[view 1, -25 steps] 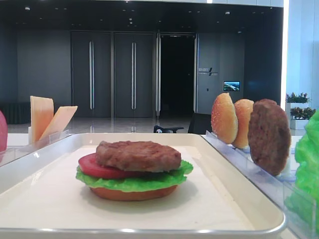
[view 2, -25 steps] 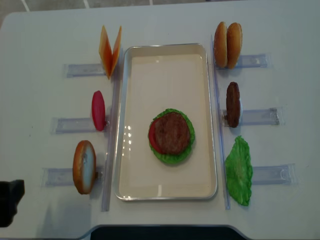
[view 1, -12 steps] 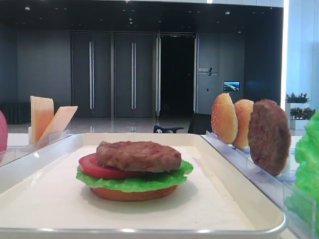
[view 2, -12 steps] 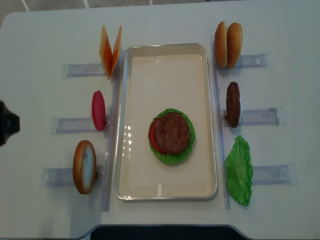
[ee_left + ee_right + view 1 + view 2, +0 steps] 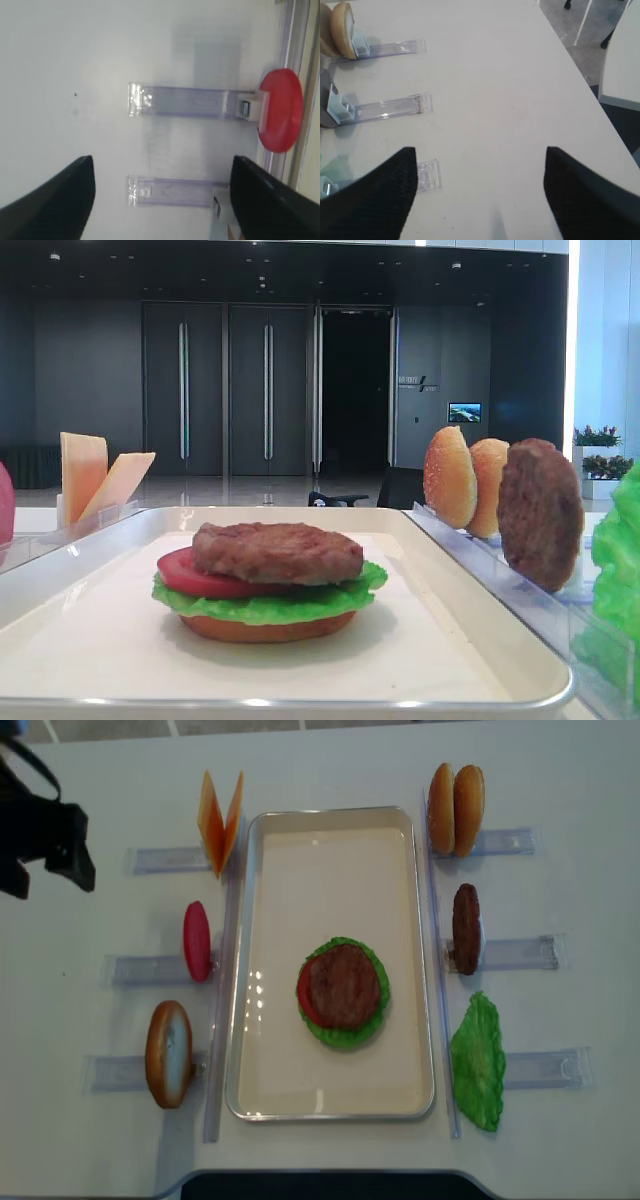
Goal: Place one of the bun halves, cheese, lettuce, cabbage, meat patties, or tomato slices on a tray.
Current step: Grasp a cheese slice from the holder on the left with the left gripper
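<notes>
White tabletop (image 5: 330, 760) all round, dark lobby doors beyond it. My left pincer (image 5: 160, 200) hangs over bare table with its jaws spread wide, nothing between them; from overhead it sits at the far left (image 5: 45, 835), level with the cheese (image 5: 220, 820). Just ahead of my fingers lies a clear rack (image 5: 187, 101) with a red tomato slice (image 5: 281, 110) standing at its tray end. A second clear rack (image 5: 175, 191) lies beside it. My right pincer (image 5: 477, 195) is wide too, holding nothing, over open table beside the racks on that side.

Further out, the tray (image 5: 265, 1100) carries a stack (image 5: 270, 580): flat bun, lettuce, tomato, patty on top. The two cheese slices lean in a V by the tray's far left corner. One bun half (image 5: 168, 1053) stands at near left. On the right stand two bun halves (image 5: 456, 808), a spare patty (image 5: 465, 928) and a lettuce leaf (image 5: 478, 1062).
</notes>
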You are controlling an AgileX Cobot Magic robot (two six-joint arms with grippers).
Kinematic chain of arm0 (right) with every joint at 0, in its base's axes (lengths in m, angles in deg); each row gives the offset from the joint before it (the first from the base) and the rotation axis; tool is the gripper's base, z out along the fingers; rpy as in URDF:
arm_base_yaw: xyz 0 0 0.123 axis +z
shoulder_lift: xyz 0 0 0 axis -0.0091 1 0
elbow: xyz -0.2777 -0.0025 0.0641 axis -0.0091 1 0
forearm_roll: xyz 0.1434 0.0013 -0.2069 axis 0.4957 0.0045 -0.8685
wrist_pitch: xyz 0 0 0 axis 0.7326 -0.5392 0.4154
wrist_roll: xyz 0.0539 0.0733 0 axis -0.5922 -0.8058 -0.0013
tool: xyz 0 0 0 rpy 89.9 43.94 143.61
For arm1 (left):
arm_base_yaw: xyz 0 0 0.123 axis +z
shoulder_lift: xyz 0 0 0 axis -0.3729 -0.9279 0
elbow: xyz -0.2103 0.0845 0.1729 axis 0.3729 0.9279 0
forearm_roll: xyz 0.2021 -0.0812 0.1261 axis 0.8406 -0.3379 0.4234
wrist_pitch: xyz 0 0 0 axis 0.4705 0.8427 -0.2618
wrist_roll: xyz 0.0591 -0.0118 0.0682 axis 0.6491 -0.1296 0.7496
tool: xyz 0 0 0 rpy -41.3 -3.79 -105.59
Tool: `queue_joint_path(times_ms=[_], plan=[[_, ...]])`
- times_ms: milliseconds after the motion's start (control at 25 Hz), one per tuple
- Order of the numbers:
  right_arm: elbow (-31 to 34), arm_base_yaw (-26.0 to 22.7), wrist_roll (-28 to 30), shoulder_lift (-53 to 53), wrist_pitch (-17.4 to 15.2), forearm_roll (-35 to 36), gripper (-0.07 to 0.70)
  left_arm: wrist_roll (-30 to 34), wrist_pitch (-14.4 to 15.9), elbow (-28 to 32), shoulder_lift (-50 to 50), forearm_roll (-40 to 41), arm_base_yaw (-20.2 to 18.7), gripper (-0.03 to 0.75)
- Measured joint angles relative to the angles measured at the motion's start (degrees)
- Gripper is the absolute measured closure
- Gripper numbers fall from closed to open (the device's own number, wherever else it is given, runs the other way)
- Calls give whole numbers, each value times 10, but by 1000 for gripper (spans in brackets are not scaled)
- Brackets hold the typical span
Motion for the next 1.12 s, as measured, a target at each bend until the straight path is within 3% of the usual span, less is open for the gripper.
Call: queue_joint_path(times_ms=[240,600,720,1120], plan=[[0,0,0,0,0,0,101,0,8,-170,-159,-23,0,72],[0,0,0,0,0,0,101,0,10,-335,-302,-39,0,72],[0,0,0,0,0,-2,103,0,10,-360,-331,-45,0,72],[0,0,0,0,0,1,104,14,11,-366,-337,-49,0,72]])
